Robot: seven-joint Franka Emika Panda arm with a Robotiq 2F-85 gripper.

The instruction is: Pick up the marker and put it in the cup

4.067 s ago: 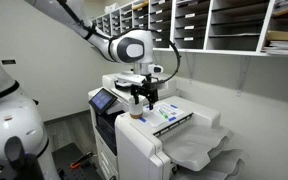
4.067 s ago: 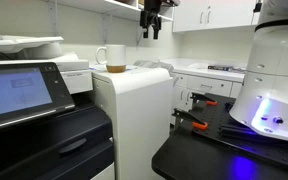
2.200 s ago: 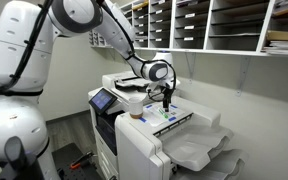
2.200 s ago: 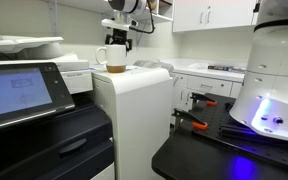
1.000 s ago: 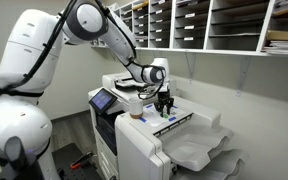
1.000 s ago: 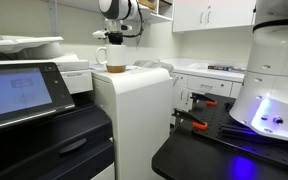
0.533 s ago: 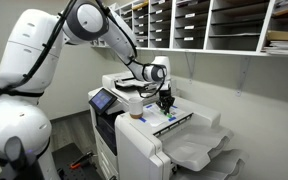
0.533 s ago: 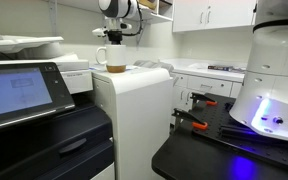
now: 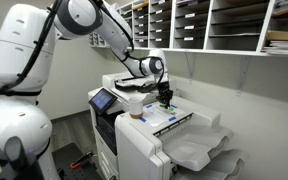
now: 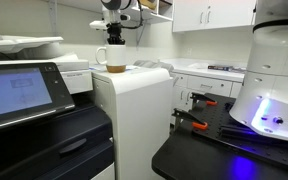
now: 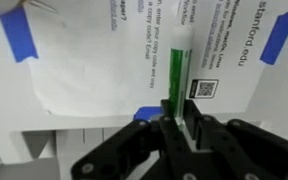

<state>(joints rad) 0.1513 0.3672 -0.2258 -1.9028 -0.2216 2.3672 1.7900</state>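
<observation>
The thin green marker [image 11: 177, 68] points away from the camera in the wrist view, above a printed sheet [image 11: 94, 60]. Its near end sits between the black fingers of my gripper [image 11: 176, 115], which is shut on it. In an exterior view the gripper [image 9: 165, 99] hangs just above the printer top, to the right of the cup [image 9: 135, 104]. The cup [image 10: 115, 59] is whitish with a tan-orange lower part and stands on the white printer, beside the gripper [image 10: 115, 38]. The marker can be made out in only one of the exterior views.
The sheet is held down by blue tape strips [image 11: 17, 35]. The printer [image 9: 144, 135] has a touch panel [image 9: 105, 100] and an output tray [image 9: 199, 150]. Mail-slot shelves [image 9: 214, 25] hang on the wall behind. A white robot base [image 10: 274, 85] stands on a dark counter.
The jaws have shut on the green marker. The gripper has come down toward the printer top and now has the marker in it.
</observation>
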